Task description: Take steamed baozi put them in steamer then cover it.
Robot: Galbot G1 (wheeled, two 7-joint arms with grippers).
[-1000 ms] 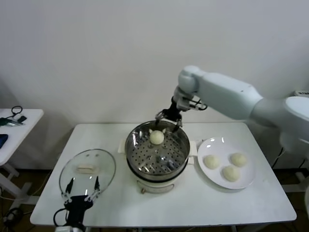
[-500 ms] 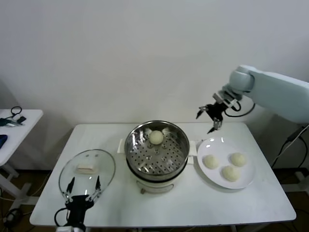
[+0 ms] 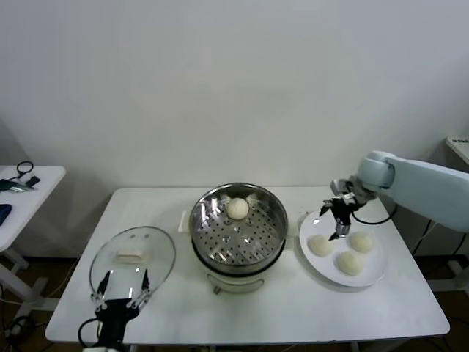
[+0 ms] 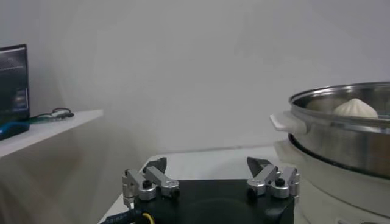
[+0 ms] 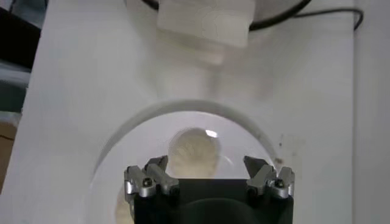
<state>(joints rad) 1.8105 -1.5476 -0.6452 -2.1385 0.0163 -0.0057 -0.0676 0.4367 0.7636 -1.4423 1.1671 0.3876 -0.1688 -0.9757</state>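
Observation:
The steamer (image 3: 238,233) stands mid-table with one baozi (image 3: 237,208) at the back of its basket; both show in the left wrist view, steamer (image 4: 341,131) and baozi (image 4: 355,108). Three baozi (image 3: 320,245) lie on the white plate (image 3: 374,273) to the right. My right gripper (image 3: 335,218) is open and empty, just above the plate's left baozi (image 5: 194,152), which lies between its open jaws in the right wrist view. The glass cover (image 3: 133,259) lies on the table at the left. My left gripper (image 3: 121,290) is open and empty, parked at the cover's front edge.
A small side table (image 3: 22,192) with cables stands at the far left, off the work table. A white wall runs behind. The table's front edge runs well in front of the steamer and the plate.
My right gripper has left the steamer, swung right and come down over the plate's left baozi. The first baozi stays in the basket. The left arm has not moved.

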